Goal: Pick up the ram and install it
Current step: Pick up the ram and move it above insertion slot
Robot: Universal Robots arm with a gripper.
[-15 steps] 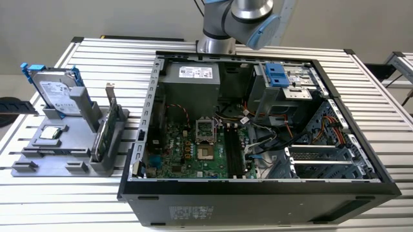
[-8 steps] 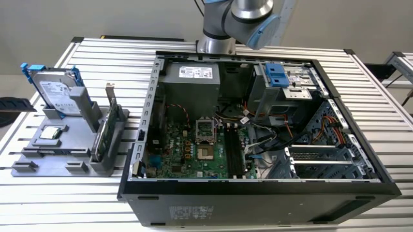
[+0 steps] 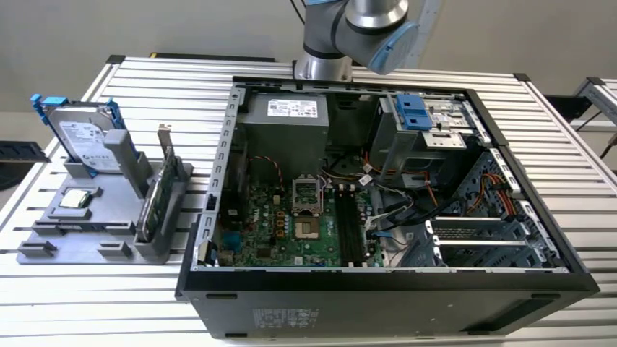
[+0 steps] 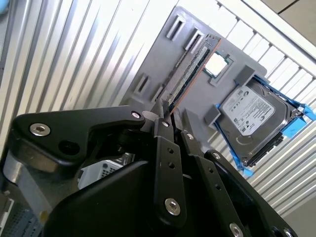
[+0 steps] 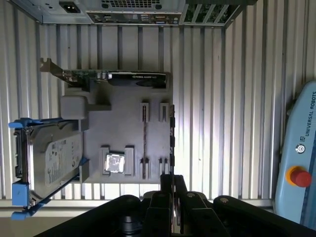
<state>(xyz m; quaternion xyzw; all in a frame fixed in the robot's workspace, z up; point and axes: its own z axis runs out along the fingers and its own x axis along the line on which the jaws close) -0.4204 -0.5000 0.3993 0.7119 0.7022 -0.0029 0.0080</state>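
tool slightly parted, empty | ram on edge in gray holder, apart, straight beyond fingertips | long axis in line with finger gap

arm: held high | pincer: jaws narrowly parted

Slatted table: computer case, grey fixture

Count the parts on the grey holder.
4 on the grey holder: the hard drive at one end, the expansion card along the adjoining side, the square chip in a pocket beside the drive, the ram opposite the drive. None looks hidden.
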